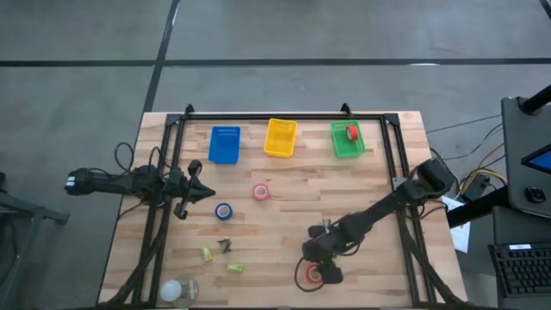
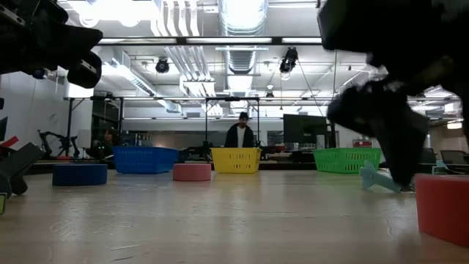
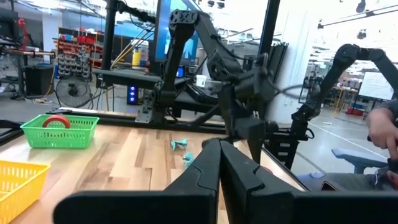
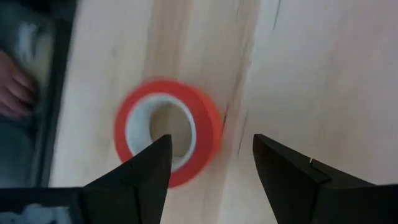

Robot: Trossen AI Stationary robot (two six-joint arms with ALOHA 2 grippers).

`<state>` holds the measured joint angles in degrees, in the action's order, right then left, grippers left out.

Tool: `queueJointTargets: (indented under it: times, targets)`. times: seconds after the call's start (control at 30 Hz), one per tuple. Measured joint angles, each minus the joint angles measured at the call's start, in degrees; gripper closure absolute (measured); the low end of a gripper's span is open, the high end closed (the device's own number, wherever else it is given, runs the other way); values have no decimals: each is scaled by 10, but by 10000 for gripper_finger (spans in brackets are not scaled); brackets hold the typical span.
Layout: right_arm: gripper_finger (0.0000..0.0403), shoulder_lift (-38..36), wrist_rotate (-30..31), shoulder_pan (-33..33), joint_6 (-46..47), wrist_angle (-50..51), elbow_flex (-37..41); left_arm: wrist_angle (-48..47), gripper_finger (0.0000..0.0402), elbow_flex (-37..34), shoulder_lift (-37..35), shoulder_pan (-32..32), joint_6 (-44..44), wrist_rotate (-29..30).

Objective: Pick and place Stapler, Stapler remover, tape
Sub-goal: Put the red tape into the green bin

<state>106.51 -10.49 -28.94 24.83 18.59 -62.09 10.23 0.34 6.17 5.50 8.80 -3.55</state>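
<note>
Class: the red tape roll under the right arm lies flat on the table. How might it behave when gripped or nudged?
Lying flat, the red tape roll probably won't roll. Being a small ring, it likely slides on the smooth wooden table if nudged. The open right end effector likely meets a stiff rim.

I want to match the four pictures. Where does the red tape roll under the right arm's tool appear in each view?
High view: red tape roll near the front edge, below the right tool.
Low view: far right, close to the camera.
Left wrist view: not visible.
Right wrist view: centre-left, mostly beyond the left finger's tip.
Shared landmark: green basket.
</note>
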Motion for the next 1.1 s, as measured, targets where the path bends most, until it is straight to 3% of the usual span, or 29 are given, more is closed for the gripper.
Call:
queueJointTargets:
  times: [0.27, 0.67, 0.87, 1.1]
  targets:
    - [200, 10, -16, 9, -33, -9, -1, 1, 392, 0, 2, 0, 0, 0]
    - [351, 13, -7, 36, -92, -6, -3, -1, 392, 0, 5, 0, 0, 0]
    - [376, -1, 121, 48, -120, 8, -14, -1, 392, 0, 5, 0, 0, 0]
    - [363, -8, 372, 53, -120, 92, -30, -1, 392, 0, 5, 0, 0, 0]
